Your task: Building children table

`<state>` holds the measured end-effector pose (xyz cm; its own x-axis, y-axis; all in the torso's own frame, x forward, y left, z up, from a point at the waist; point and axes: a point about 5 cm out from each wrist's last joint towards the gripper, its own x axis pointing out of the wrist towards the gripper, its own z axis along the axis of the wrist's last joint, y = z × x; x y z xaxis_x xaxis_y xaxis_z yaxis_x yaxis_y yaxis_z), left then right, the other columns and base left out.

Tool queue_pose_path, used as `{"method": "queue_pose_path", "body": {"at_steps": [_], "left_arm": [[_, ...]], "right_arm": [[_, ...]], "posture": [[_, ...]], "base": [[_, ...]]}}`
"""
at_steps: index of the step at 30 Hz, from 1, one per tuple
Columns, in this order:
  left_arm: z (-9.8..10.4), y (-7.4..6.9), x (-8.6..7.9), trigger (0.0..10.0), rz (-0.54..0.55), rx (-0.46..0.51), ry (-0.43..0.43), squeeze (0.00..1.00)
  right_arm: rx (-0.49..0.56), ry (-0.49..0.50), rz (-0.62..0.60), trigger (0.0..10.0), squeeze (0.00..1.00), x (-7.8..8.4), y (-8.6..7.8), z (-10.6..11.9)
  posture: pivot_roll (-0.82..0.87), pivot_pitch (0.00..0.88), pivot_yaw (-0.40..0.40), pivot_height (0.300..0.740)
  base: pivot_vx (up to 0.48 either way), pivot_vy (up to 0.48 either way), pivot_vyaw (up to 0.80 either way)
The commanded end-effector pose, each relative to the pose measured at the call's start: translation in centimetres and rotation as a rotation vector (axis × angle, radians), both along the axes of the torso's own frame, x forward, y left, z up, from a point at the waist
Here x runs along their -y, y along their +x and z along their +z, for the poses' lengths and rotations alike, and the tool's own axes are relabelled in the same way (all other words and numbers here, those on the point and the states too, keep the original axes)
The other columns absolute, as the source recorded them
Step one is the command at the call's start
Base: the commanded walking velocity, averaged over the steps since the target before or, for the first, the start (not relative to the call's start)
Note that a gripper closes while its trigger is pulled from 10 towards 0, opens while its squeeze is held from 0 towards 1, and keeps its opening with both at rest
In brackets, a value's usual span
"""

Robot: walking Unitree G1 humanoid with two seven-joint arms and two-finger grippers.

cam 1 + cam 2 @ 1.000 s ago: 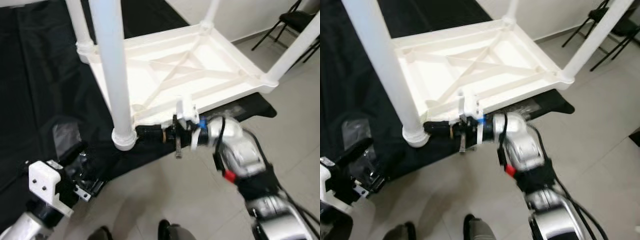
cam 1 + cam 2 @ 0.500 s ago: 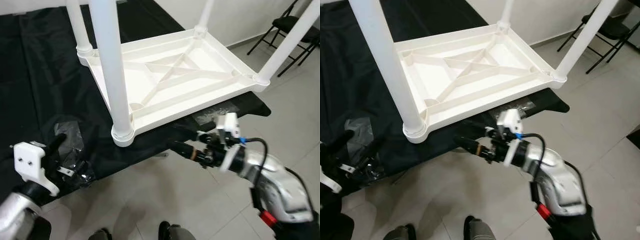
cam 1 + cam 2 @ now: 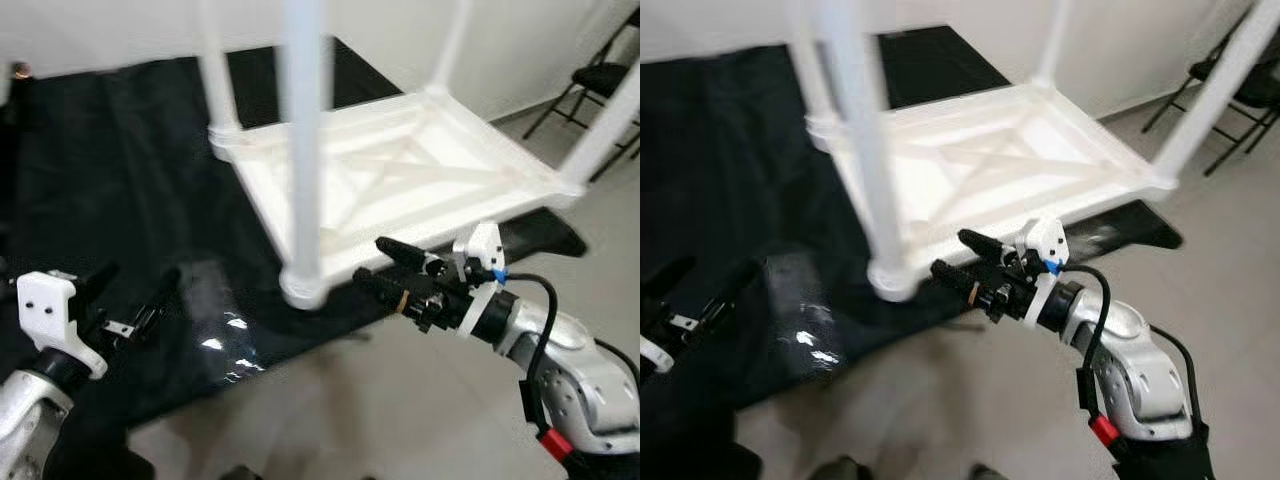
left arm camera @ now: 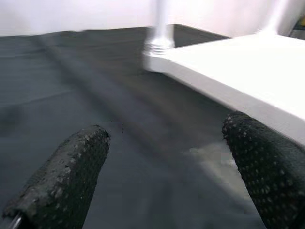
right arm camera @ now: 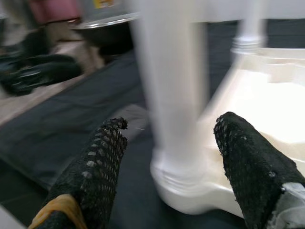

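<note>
Black cloth (image 3: 110, 190) covers the work table, with pale floor tile beyond its near edge; the right gripper (image 3: 392, 268) hovers just above that edge, its two long black fingers (image 3: 405, 251) spread apart and holding nothing. Directly ahead of the fingertips, and close to them, stands the nearest leg (image 3: 302, 150) of the children table (image 3: 400, 180), a white plastic table lying upside down on the cloth with its ribbed underside facing up; the leg rises from a round corner socket (image 3: 302, 288) at the near corner of the top. In the right wrist view the leg (image 5: 171, 86) sits between the two finger pads (image 5: 102, 162), slightly beyond them, so the gripper is lined up but not yet around it. Farther from the right gripper, the other legs stand at the remaining corners; a folding chair (image 3: 600, 85) stands by the wall beyond. The left gripper (image 3: 130, 300), well off to the left over the cloth, is likewise spread and empty; its wrist view looks along the cloth toward the table's rim (image 4: 228, 71).

The step in hand appears to be taking hold of the near leg, perhaps to seat it firmly; to do it well, advance straight until the leg lies fully between the pads, close low near the socket, and press along the leg's axis rather than sideways, since the smooth round plastic may slip or tip the light table.
</note>
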<state>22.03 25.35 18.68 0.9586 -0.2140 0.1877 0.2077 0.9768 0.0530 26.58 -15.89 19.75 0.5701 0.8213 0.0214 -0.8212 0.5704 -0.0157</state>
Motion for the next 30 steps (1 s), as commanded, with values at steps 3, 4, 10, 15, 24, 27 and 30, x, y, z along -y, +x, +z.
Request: {"method": "queue_pose_path", "body": {"at_steps": [3, 4, 10, 15, 24, 27, 30], "left_arm": [[-0.9, 0.3, 2.0, 10.0, -0.080, -0.024, -0.004, 0.00], [-1.1, 0.2, 2.6, 10.0, -0.119, -0.023, -0.013, 0.00], [-2.3, -0.2, 4.4, 10.0, -0.204, -0.062, -0.035, 0.00], [-3.6, -1.0, 7.1, 10.0, -0.312, -0.097, -0.076, 0.00], [-4.9, -2.2, 11.3, 10.0, -0.425, -0.117, -0.095, 0.00], [-4.8, -1.7, 10.3, 10.0, -0.337, -0.106, -0.083, 0.00], [-4.7, -1.5, 10.1, 10.0, -0.318, -0.093, -0.074, 0.00]], "right_arm": [[-0.010, -0.040, 0.014, 10.0, 0.00, 0.5, -0.6, -0.2], [-0.008, -0.040, 0.018, 10.0, 0.00, 0.5, -0.6, -0.2], [0.001, -0.032, 0.019, 10.0, 0.00, 1.4, -0.7, 0.5], [0.002, -0.054, 0.032, 10.0, 0.00, 2.5, -1.0, 0.7], [-0.064, -0.197, 0.065, 10.0, 0.00, 6.1, -1.9, 0.8], [-0.026, -0.263, -0.093, 10.0, 0.00, 8.4, -0.5, 1.1], [0.007, -0.263, -0.166, 10.0, 0.00, 8.9, 0.3, 1.4]], "posture": [[0.02, 0.152, -0.045, 0.740], [0.02, 0.151, -0.043, 0.740], [0.02, 0.152, -0.042, 0.740], [0.02, 0.161, -0.043, 0.740], [0.01, 0.180, -0.050, 0.740], [0.01, 0.189, -0.049, 0.740], [0.01, 0.189, -0.049, 0.740]], "base": [[0.000, 0.000, 0.00], [0.000, 0.000, 0.00], [0.000, 0.000, 0.00], [0.000, 0.000, 0.00], [0.000, 0.000, 0.00], [0.000, 0.000, 0.00], [0.000, 0.000, 0.00]]}}
